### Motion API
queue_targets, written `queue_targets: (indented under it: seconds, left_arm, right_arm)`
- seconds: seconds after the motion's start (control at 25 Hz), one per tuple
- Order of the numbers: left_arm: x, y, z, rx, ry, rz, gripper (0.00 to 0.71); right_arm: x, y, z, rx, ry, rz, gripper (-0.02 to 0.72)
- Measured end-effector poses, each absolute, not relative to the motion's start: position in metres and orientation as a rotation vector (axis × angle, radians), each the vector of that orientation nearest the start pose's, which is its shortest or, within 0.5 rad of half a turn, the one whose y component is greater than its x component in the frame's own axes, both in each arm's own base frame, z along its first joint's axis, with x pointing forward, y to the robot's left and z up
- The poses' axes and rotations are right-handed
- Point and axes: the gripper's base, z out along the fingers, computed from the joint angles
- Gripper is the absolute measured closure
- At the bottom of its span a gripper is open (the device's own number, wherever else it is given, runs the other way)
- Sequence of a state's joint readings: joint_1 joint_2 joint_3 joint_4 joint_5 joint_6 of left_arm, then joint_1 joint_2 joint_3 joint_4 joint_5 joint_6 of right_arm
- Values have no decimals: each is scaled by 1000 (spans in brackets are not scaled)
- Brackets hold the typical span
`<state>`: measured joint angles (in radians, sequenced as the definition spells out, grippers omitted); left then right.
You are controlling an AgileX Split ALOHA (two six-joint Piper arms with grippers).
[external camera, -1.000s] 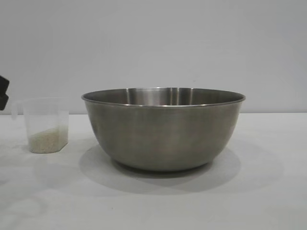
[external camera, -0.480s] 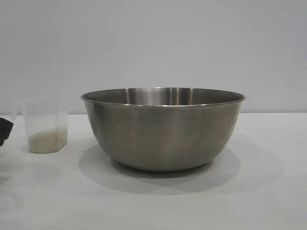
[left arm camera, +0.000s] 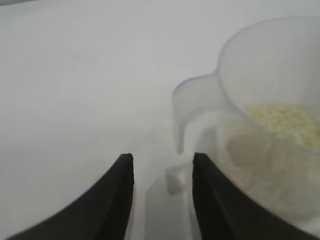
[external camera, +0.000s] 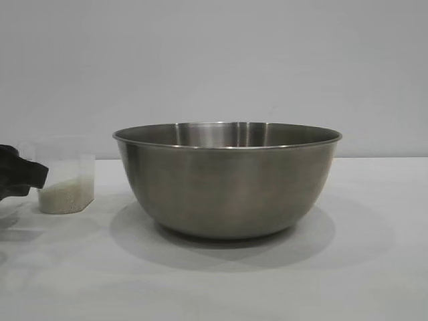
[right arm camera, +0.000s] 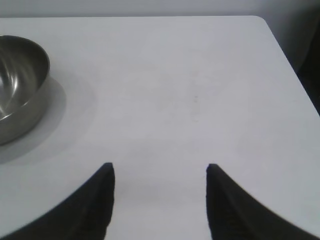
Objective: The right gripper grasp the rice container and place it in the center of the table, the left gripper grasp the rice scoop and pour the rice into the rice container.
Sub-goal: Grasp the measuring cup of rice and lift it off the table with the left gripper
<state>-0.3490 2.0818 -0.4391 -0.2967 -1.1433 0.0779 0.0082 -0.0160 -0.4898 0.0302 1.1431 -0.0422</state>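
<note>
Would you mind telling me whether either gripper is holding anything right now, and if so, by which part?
Nothing is held. The left gripper is open just short of the rice scoop, aimed at its handle. The right gripper is open over bare table.

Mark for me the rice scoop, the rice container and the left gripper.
rice scoop [external camera: 67,175]: exterior view, on its clear side wall.
rice container [external camera: 227,187]: exterior view, on its steel outer wall.
left gripper [left arm camera: 162,187]: left wrist view, midway between its two black fingertips.
</note>
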Motion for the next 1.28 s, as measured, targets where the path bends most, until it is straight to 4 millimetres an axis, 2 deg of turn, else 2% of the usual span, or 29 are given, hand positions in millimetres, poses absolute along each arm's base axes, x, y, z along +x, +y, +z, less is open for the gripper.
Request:
queue_targets:
  seconds: [0.24, 1.08, 1.2, 1.24, 1.28]
  left_arm:
    - [278, -75, 67, 111, 1948, 7, 469]
    - [281, -74, 68, 92, 1939, 14, 469]
    - [281, -74, 68, 92, 1939, 14, 601]
    - [281, -74, 68, 92, 1939, 14, 632]
    - [281, -74, 68, 92, 1939, 14, 629]
  right_arm:
    - [-10, 2, 268, -56, 2120, 16, 317]
    - [-10, 2, 268, -56, 2120, 16, 317]
    - [-10, 2, 268, -56, 2120, 16, 317]
    - [-10, 2, 268, -56, 2120, 16, 317]
    - [-10, 2, 268, -56, 2120, 16, 317]
